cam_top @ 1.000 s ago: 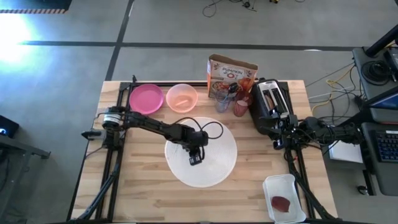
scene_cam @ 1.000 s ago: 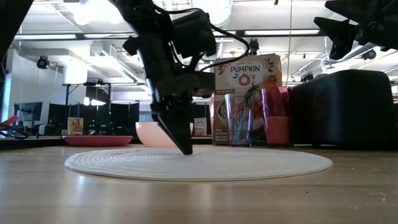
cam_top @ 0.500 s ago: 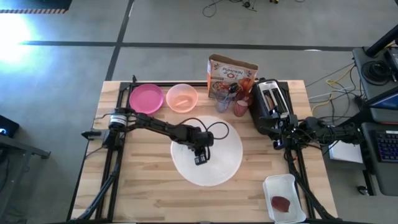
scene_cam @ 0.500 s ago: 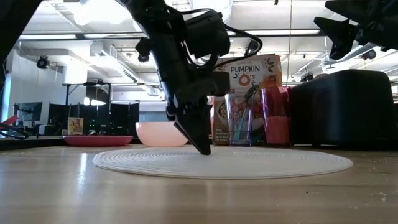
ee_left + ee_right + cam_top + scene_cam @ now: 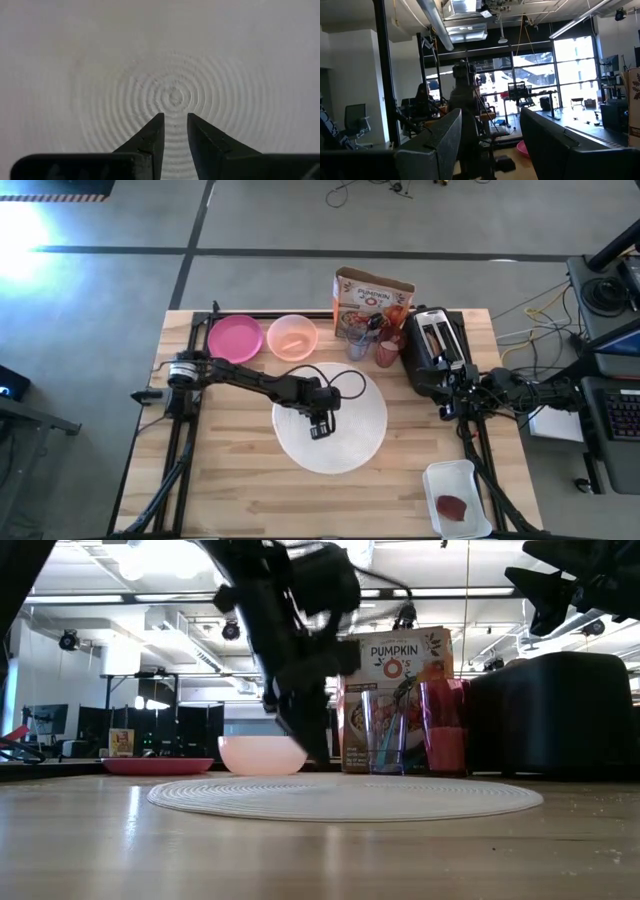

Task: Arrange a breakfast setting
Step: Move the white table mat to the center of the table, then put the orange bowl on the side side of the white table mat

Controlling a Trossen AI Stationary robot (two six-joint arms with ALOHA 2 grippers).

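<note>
The large white round mat (image 5: 350,440) lies flat on the table's middle. My left gripper (image 5: 318,428) hangs a little above the mat's centre (image 5: 172,95), pointing down, its fingers nearly shut with a narrow gap; the low view (image 5: 318,755) shows its tips clear of the mat (image 5: 400,798). The magenta plate (image 5: 236,339) and peach bowl (image 5: 292,337) sit at the far left. The clear glass (image 5: 358,342), holding the teal-handled spoon (image 5: 400,695), and the pink cup (image 5: 388,353) stand before the orange cereal box (image 5: 372,298). My right gripper (image 5: 445,392) waits open at the right, above the table (image 5: 490,135).
A black toaster (image 5: 437,345) stands at the far right beside the cup. A white tray (image 5: 470,475) with a dark red item lies at the near right corner. Bare wood shows on the table's near left side.
My left gripper, with its tips on the mat, has gone toward the table's right edge and slid the whole mat that way. It has then risen off the mat and drawn back a little toward the far left.
</note>
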